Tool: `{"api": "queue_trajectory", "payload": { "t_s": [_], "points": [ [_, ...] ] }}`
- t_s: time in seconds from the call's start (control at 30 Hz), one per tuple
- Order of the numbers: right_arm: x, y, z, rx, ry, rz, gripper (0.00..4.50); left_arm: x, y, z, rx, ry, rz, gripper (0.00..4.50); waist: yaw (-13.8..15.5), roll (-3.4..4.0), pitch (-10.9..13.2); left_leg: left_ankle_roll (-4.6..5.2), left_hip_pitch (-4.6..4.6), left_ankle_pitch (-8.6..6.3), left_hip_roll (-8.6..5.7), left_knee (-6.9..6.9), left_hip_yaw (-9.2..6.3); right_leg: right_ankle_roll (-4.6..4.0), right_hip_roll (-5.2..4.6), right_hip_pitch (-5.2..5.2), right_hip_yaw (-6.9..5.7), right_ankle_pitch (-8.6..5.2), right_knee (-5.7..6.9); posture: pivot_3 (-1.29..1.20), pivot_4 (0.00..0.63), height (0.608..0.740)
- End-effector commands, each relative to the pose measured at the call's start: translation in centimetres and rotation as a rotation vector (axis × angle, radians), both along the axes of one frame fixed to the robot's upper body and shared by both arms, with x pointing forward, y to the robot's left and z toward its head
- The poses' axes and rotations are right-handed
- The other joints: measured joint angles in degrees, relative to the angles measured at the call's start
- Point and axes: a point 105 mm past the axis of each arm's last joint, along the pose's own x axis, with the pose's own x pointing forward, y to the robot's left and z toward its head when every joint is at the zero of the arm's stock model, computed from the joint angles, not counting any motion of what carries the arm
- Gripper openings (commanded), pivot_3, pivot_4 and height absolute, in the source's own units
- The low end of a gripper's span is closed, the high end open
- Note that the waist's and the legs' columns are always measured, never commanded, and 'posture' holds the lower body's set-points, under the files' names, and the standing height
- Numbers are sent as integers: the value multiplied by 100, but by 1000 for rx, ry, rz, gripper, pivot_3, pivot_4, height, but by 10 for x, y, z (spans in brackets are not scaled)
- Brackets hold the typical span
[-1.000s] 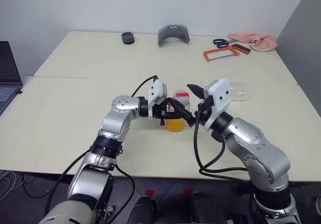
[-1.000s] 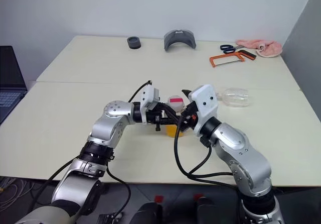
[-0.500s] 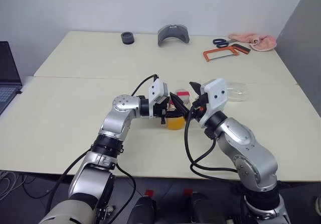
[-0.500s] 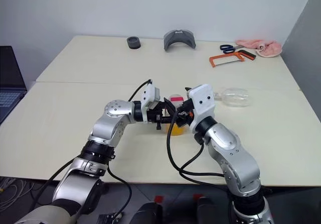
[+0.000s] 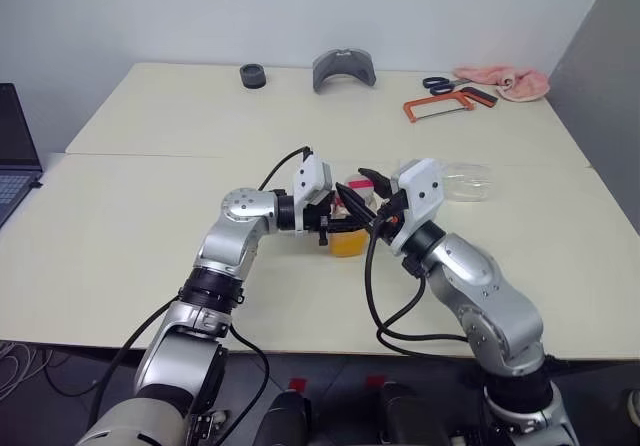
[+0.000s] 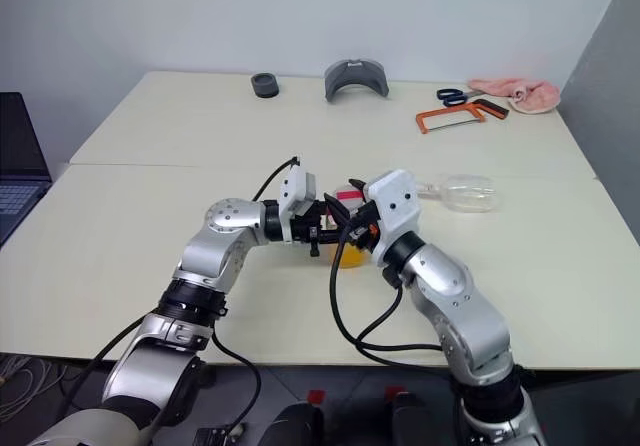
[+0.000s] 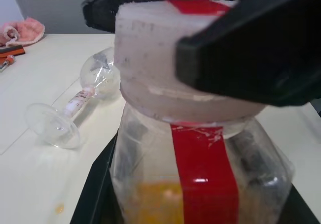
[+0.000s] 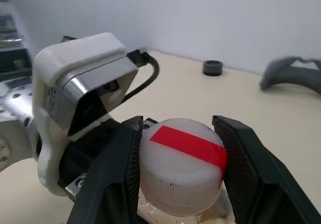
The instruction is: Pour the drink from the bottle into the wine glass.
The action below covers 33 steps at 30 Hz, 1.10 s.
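The bottle (image 5: pixel 348 228) stands upright near the table's middle, with the orange drink (image 5: pixel 347 245) low in it. My left gripper (image 5: pixel 338 224) is shut on its clear body from the left, below the red stripe label (image 7: pixel 203 171). From the right, my right gripper (image 8: pixel 180 128) reaches in over the top. One finger (image 8: pixel 118 158) lies on each side of the white-and-red cap (image 8: pixel 183 156), pressed against it. The wine glass (image 5: pixel 468 181) lies on its side on the table beyond my right hand, its foot (image 7: pixel 52 126) facing the bottle.
Along the far edge lie a black ring (image 5: pixel 254 75), a grey curved piece (image 5: pixel 345 68), an orange hacksaw (image 5: pixel 440 106), scissors (image 5: pixel 438 83) and a pink cloth (image 5: pixel 505 81). A laptop (image 5: pixel 15 156) sits at the left edge. A seam (image 5: pixel 150 155) crosses the table.
My right gripper has swung left onto the bottle's top and its fingers have narrowed around the cap. The left gripper and the bottle have stayed put.
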Motion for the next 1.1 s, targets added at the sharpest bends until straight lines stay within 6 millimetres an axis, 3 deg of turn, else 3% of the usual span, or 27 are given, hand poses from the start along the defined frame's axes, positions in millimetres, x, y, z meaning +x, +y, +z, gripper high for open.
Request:
{"api": "queue_trajectory", "payload": {
  "t_s": [0.03,0.13,0.27,0.37,0.47,0.6,0.77,1.1],
  "points": [
    [-20,6,3,-99,18,369,1860,-11,-10,18,-7,-40,-114,1709,-1,2,2,0,0,0,0,0,1,0,0,0,1,0,-1,0,150,740],
    [-5,-10,4,-157,94,426,1860,-8,-9,22,2,-58,-121,1706,-5,1,3,1,0,-1,0,1,16,0,-2,4,-2,0,-3,0,150,740],
    [0,-22,10,-158,97,415,1860,-5,-7,25,-4,-71,-106,1688,-9,1,2,1,-1,-1,2,-1,18,-1,2,2,-3,0,-3,0,150,740],
    [1,-25,16,-121,89,382,2906,-6,-6,25,-6,-70,-102,1688,-14,1,2,1,-1,-1,6,-2,13,0,-1,0,1,0,-2,0,150,740],
    [-15,-26,16,-118,79,389,3923,-8,-4,24,-13,-65,-95,1688,-9,1,3,1,-3,0,8,-1,-3,0,-6,-1,1,0,0,0,150,740],
    [-21,-25,26,-76,13,304,3956,-9,-2,22,-16,-60,-87,1681,-4,1,2,0,-7,0,11,1,-12,0,-12,-1,-1,0,-1,0,150,740],
    [-11,-16,31,-49,-66,160,3956,-10,0,20,-16,-53,-82,1681,-28,1,2,0,-3,0,8,0,-10,0,-5,-1,0,0,1,0,150,740],
    [3,-23,22,-140,-121,47,3956,-9,1,21,-17,-50,-80,1680,-46,1,2,-1,-4,1,6,0,-9,0,-7,-1,0,0,0,0,150,740]
  ]
}}
